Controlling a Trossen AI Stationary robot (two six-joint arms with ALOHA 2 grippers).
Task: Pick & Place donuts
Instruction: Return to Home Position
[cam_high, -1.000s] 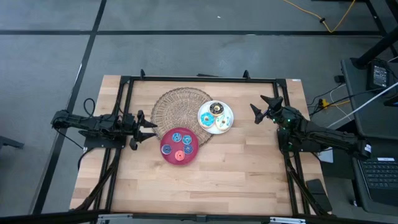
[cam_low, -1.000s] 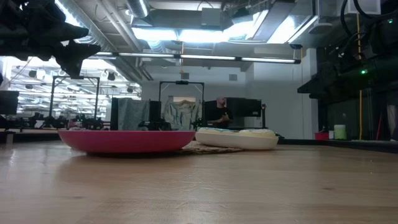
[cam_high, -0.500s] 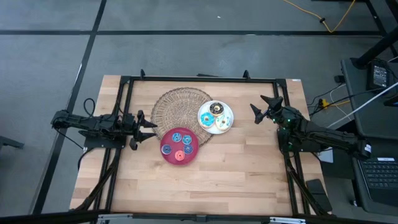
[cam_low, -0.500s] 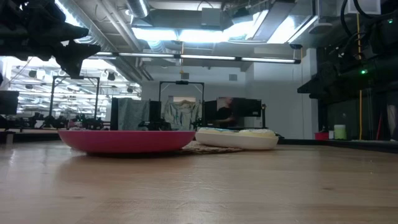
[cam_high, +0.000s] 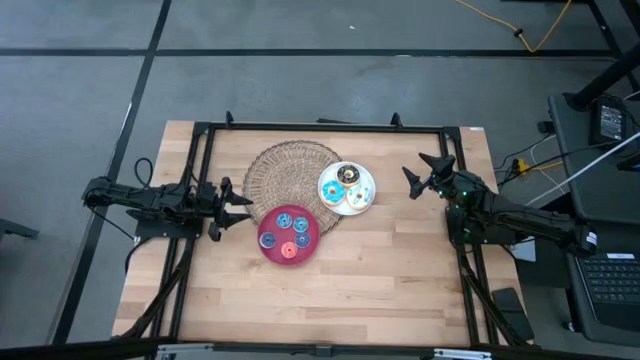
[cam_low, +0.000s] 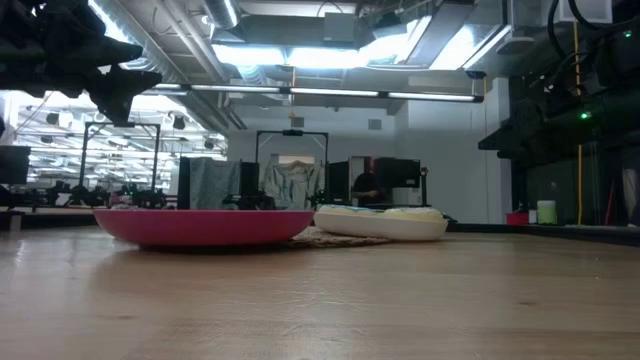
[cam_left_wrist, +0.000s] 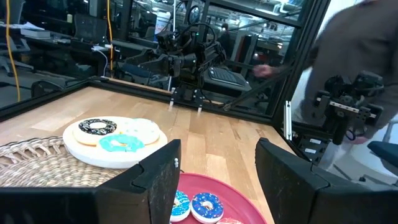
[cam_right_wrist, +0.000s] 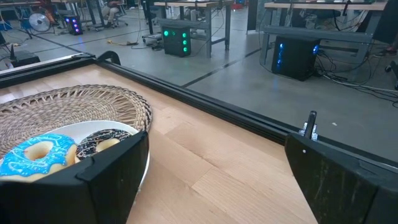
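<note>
Three larger donuts, cyan (cam_high: 356, 196), chocolate-brown (cam_high: 348, 176) and white, lie on the white plate (cam_high: 368, 199). Several tiny blue, navy and red donuts (cam_high: 288, 238) lie on the red plate (cam_high: 271, 243). My left gripper (cam_high: 240, 207) hovers open at the table's left, just left of the red plate; its wrist view shows small blue donuts (cam_left_wrist: 205, 206) close ahead. My right gripper (cam_high: 424, 177) hovers open at the table's right, right of the white plate, facing the cyan donut (cam_right_wrist: 36, 155) and the chocolate donut (cam_right_wrist: 106, 142).
A round wicker mat (cam_high: 290, 170) lies under part of both plates at the table's far middle. A black frame (cam_high: 320, 127) runs along the table's edges. Bare wood spreads over the near half of the table (cam_high: 330, 300). A person (cam_left_wrist: 367, 56) stands beyond the table's near side.
</note>
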